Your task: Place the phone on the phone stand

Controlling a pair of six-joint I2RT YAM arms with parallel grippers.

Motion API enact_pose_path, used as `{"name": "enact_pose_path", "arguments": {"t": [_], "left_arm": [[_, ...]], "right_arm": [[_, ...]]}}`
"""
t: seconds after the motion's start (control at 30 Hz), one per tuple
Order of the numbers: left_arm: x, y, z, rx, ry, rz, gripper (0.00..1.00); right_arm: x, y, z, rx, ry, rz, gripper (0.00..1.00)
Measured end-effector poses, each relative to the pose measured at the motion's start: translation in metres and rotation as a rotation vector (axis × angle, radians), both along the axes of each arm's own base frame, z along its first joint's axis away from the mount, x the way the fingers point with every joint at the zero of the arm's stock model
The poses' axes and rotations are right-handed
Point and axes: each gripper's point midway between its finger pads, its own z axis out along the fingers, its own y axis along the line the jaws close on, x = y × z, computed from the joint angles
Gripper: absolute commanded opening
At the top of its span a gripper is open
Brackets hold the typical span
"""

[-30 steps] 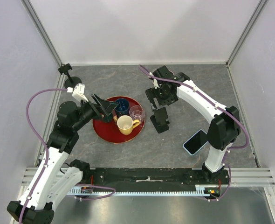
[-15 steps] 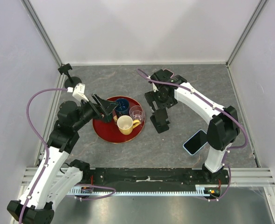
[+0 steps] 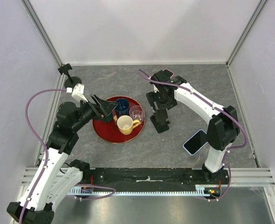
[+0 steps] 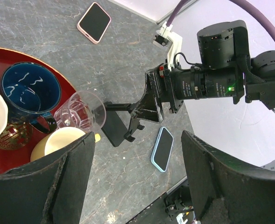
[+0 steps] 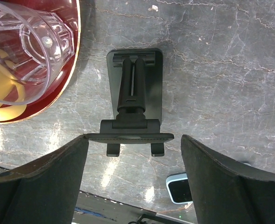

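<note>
Phone (image 3: 195,142), blue-cased, is seen lying flat on the table (image 3: 128,154) beside the right arm's base, well apart from the stand (image 3: 159,120). The right gripper (image 3: 160,103) is held wide open directly above the stand, with the stand's upper plate between its fingertips. The left gripper (image 3: 108,108), likewise spread wide but empty, is poised over the red tray (image 3: 105,133). From the right gripper the phone lies to the right and nearer the bases, its long axis running diagonally from near-left to far-right. The right arm is judged the nearer. A second, pink phone (image 4: 94,21) is seen at the far side.
</note>
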Motion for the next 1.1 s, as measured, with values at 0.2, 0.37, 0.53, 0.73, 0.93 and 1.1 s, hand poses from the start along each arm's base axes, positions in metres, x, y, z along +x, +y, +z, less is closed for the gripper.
{"name": "enact_pose_path", "arguments": {"t": [0.2, 0.37, 0.53, 0.73, 0.93, 1.1], "left_arm": [[0.000, 0.000, 0.000, 0.000, 0.000, 0.000, 0.80], [0.000, 0.000, 0.000, 0.000, 0.000, 0.000, 0.80], [0.000, 0.000, 0.000, 0.000, 0.000, 0.000, 0.80], [0.000, 0.000, 0.000, 0.000, -0.001, 0.000, 0.80], [-0.001, 0.001, 0.002, -0.002, -0.006, 0.001, 0.80], [-0.004, 0.002, 0.005, -0.005, -0.021, 0.004, 0.80]], "right_arm": [[-0.001, 0.002, -0.001, 0.004, 0.005, -0.001, 0.79], [-0.003, 0.004, -0.006, -0.002, 0.018, 0.007, 0.70], [-0.003, 0.004, -0.006, -0.002, 0.018, 0.007, 0.35], [0.000, 0.004, -0.003, -0.005, 0.011, 0.005, 0.00], [0.029, 0.007, 0.017, -0.010, -0.110, -0.058, 0.00], [0.061, 0.012, 0.049, 0.041, -0.273, -0.172, 0.00]]}}
